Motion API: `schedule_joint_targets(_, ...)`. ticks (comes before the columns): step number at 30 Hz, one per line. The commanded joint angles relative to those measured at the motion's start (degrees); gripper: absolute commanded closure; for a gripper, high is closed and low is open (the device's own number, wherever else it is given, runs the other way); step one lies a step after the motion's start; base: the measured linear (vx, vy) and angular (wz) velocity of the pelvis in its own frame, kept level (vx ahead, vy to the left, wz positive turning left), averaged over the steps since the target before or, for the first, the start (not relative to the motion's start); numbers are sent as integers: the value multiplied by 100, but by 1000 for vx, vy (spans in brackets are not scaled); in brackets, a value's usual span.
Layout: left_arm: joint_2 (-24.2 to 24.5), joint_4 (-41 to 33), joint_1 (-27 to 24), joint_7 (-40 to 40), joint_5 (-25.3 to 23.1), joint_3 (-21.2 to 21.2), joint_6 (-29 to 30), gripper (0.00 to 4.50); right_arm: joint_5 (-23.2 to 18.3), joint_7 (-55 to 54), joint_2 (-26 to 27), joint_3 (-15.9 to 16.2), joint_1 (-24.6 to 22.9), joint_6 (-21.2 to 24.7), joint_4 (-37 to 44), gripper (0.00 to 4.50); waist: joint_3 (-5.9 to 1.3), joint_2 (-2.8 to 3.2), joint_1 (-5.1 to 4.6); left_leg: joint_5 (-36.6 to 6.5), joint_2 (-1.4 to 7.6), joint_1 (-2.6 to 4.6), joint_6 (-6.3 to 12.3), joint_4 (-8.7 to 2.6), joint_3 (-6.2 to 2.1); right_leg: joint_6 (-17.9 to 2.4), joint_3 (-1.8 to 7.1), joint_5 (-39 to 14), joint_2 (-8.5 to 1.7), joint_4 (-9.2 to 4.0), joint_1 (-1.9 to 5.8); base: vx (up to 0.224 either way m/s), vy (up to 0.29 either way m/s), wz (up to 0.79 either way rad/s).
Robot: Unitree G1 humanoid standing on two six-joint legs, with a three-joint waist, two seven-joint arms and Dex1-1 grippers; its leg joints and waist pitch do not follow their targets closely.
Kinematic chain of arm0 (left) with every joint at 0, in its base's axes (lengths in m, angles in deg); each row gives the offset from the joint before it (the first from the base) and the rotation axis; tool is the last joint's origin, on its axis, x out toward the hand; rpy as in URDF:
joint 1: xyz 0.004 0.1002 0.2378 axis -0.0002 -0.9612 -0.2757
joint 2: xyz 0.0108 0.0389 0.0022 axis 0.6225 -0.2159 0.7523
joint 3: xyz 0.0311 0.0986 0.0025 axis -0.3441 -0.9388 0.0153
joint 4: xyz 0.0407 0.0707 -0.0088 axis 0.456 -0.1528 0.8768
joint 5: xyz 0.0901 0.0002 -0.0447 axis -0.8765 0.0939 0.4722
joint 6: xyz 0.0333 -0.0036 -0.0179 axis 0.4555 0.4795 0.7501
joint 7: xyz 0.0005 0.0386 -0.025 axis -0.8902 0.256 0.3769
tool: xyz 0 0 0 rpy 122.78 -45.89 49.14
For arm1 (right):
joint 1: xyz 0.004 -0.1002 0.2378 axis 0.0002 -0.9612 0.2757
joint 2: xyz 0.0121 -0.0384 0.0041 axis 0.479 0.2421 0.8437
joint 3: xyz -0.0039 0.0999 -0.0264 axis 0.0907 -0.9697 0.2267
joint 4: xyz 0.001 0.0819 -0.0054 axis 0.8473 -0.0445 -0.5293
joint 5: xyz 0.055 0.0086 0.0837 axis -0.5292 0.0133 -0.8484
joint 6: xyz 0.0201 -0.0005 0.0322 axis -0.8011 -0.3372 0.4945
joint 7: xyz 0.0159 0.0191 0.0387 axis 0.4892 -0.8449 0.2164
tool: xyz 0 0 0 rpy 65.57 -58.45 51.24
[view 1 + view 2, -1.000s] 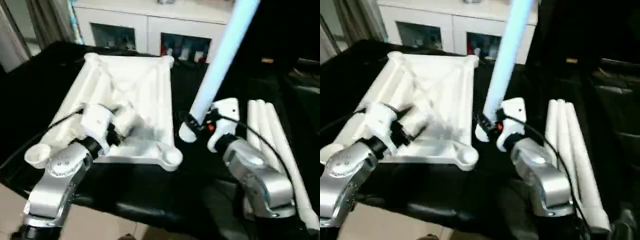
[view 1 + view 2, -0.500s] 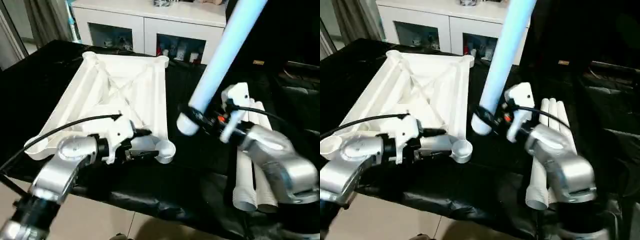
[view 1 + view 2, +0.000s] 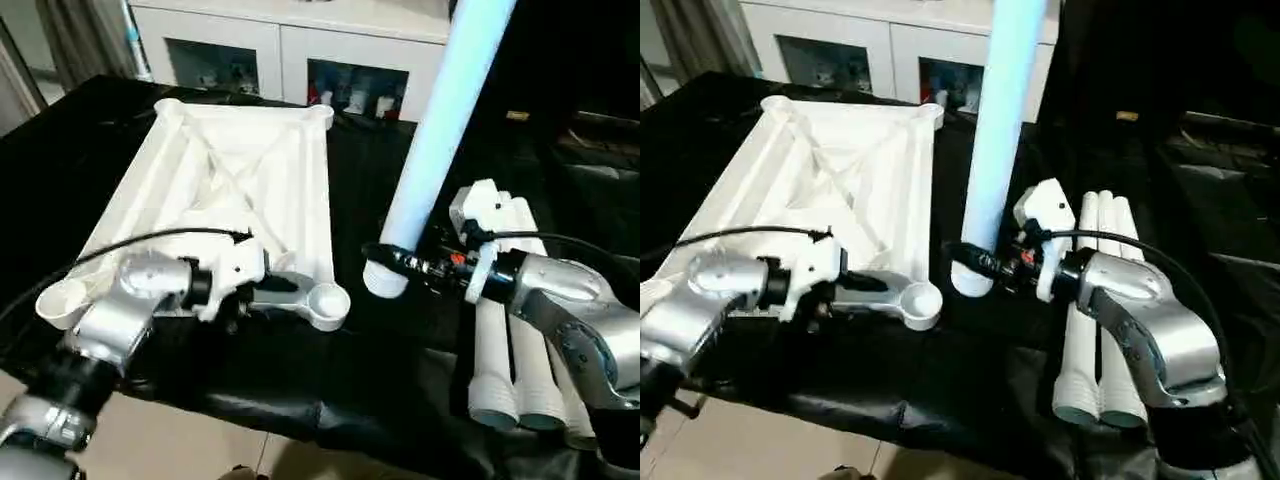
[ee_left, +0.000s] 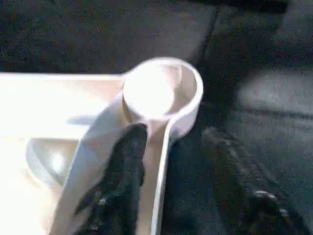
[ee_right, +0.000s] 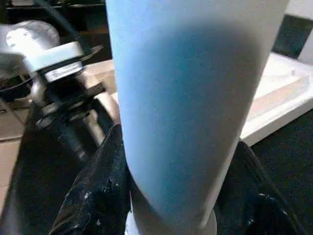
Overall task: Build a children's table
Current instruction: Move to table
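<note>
Table top: white moulded plastic, ribbed underside up, smooth with a soft sheen; round corner socket glossy inside. Held leg: smooth white plastic tube, satin, bluish in shade. Spare legs: same white plastic, hollow ends showing. Work surface cover: black sheet, wrinkled, slightly shiny, like plastic film. Forearms: brushed silver metal. Right gripper fingers: black, scuffed, matt. Cabinet: white, smooth.

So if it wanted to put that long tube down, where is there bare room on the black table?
Bare black cloth runs between the tabletop and the three spare legs; another strip lies along the near edge. Crowded: the near socket by the left claw, and around the right claw holding the leg.
</note>
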Motion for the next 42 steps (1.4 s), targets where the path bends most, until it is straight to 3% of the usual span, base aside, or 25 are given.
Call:
schedule_joint_targets(1, 82, 91, 91, 113, -84, -54, -53, 259, -76, 57, -61, -64, -7, 72, 188, 262, -315, 42, 4, -829, 375, 117, 89, -482, -127, -1566, 235, -116, -448, -350, 211, 0, 0, 0)
schedule_joint_targets(3, 170, 153, 112, 267, -100, -78, 12, 301, -97, 74, -100, -76, -83, 99, 269, 262, -290, 59, -5, -782, 379, 109, 110, -489, -127, -1598, 237, -126, -455, -356, 207, 0, 0, 0)
schedule_joint_targets(11, 198, 624, 203, 359, -260, -105, -294, 354, -136, 56, -163, -85, -166, 128, 360, 262, -283, 78, -13, -710, 389, 118, 161, -496, -117, -1658, 237, -114, -462, -368, 210, 0, 0, 0)
schedule_joint_targets(20, 277, 1119, 386, 487, -467, -124, -629, 432, -143, 61, -178, -29, -225, 120, 434, 262, -316, 90, -6, -521, 409, 130, 247, -494, -107, -1769, 228, 369, -474, -332, 222, 0, 0, 0)
schedule_joint_targets(28, 329, 1346, 407, 537, -622, -151, -843, 443, -161, 23, -119, -1, -163, 99, 366, 262, -304, 69, -14, -591, 411, 121, 244, -497, -97, -1784, 234, 168, -491, -347, 231, 0, 0, 0)
schedule_joint_targets(31, 253, 1277, 322, 447, -556, -40, -802, 443, -219, -103, 41, -1, -78, 180, 294, 262, -313, 27, -12, -549, 412, 121, 245, -500, -94, -1775, 228, 155, -487, -340, 228, 0, 0, 0)
schedule_joint_targets(33, 170, 999, 175, 354, -460, 13, -696, 448, -276, -192, 158, 7, -23, 283, 232, 262, -308, 50, -11, -545, 424, 130, 228, -504, -96, -1777, 230, 121, -490, -339, 215, 0, 0, 0)
schedule_joint_targets(35, 74, 739, 51, 249, -390, 36, -586, 450, -325, -252, 261, 24, 33, 360, 165, 262, -313, -12, -12, -526, 431, 123, 246, -507, -90, -1792, 227, 109, -501, -336, 222, 0, 0, 0)
schedule_joint_targets(36, -15, 552, -22, 182, -331, 46, -500, 450, -339, -265, 326, 63, 91, 393, 104, 263, -314, 11, 9, -480, 434, 137, 258, -498, -84, -1801, 230, 95, -502, -329, 206, 0, 0, 0)
schedule_joint_targets(38, -76, 422, -70, 141, -296, 48, -459, 450, -337, -276, 367, 98, 141, 418, 57, 263, -312, -42, 8, -402, 434, 124, 280, -501, -77, -1803, 225, 153, -494, -316, 211, 0, 0, 0)
schedule_joint_targets(40, -138, 237, -128, 88, -283, 23, -385, 450, -377, -231, 406, 168, 253, 526, -37, 263, -310, -33, 22, -273, 424, 128, 330, -491, -73, -1787, 218, 254, -483, -306, 202, 0, 0, 0)
schedule_joint_targets(41, -138, 222, -136, 85, -277, 26, -391, 450, -361, -224, 412, 200, 285, 543, -67, 263, -294, -109, 12, -272, 415, 118, 354, -495, -60, -1765, 220, 252, -475, -315, 202, 0, 0, 0)
schedule_joint_targets(42, -142, 204, -140, 59, -284, 30, -403, 450, -331, -184, 398, 265, 342, 596, -149, 263, -291, -112, 28, -251, 411, 117, 380, -491, -62, -1724, 227, 226, -489, -310, 206, 0, 0, 0)
